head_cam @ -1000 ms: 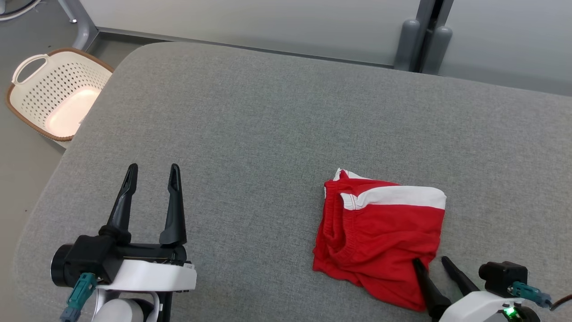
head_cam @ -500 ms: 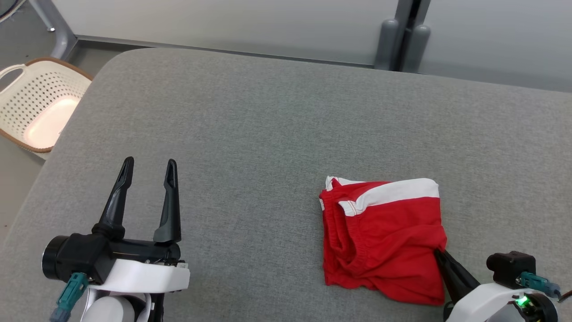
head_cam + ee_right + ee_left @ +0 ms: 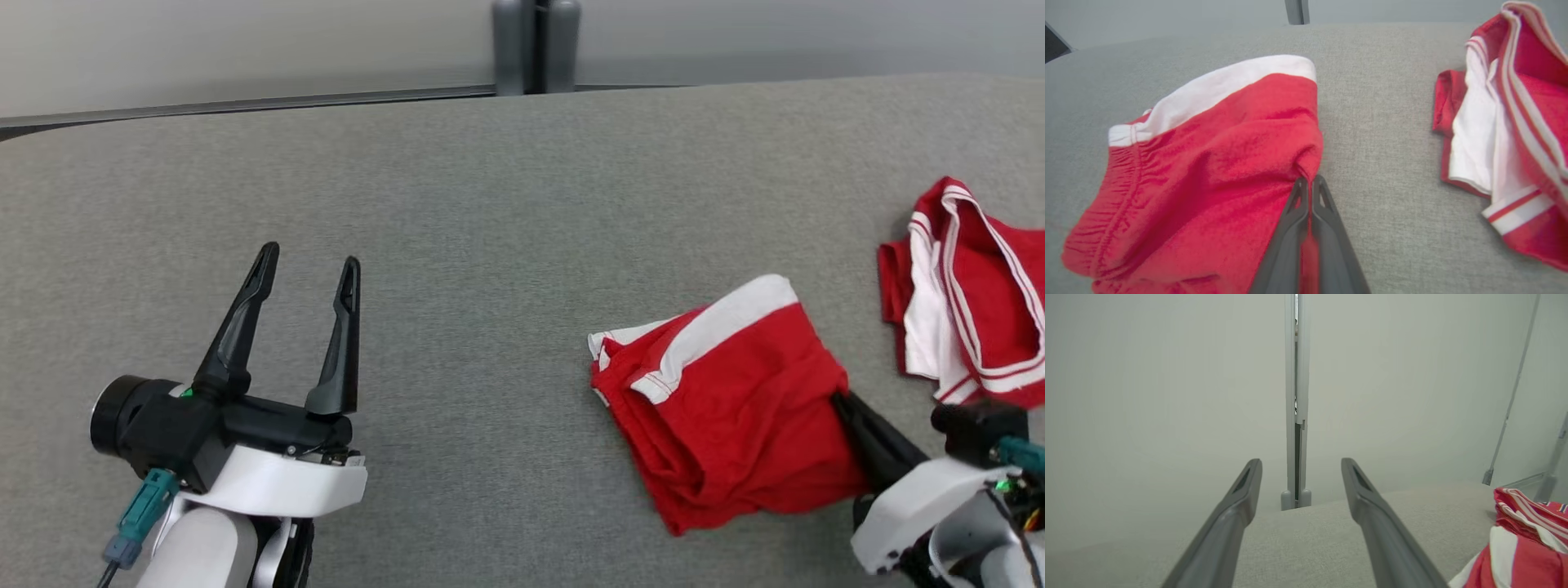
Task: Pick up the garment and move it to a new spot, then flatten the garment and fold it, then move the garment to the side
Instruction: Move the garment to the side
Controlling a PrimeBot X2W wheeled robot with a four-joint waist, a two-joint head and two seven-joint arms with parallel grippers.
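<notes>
My right gripper [image 3: 1310, 181] is pinched shut on the edge of the red shorts [image 3: 1208, 163]. A thin bit of red cloth shows squeezed between my two dark fingers. The shorts lie in a folded lump on the gray soft table [image 3: 490, 204]. Most of the lump lies to the left of my right fingertips and a little beyond them. A white band runs along the side of the shorts that is farthest from my right jaws. The stretchy waist part is on the left side, all wrinkly. On the other side of my right jaws, apart from the shorts, lies a crumpled red and white top [image 3: 1506, 122] with thin stripes. It does not touch the shorts. My left gripper [image 3: 310, 261] is wide open. It hangs over the table, well away to the left of the shorts. Far ahead, between my left fingers, stands a gray post [image 3: 1295, 416] against the pale wall [image 3: 1167, 375].
</notes>
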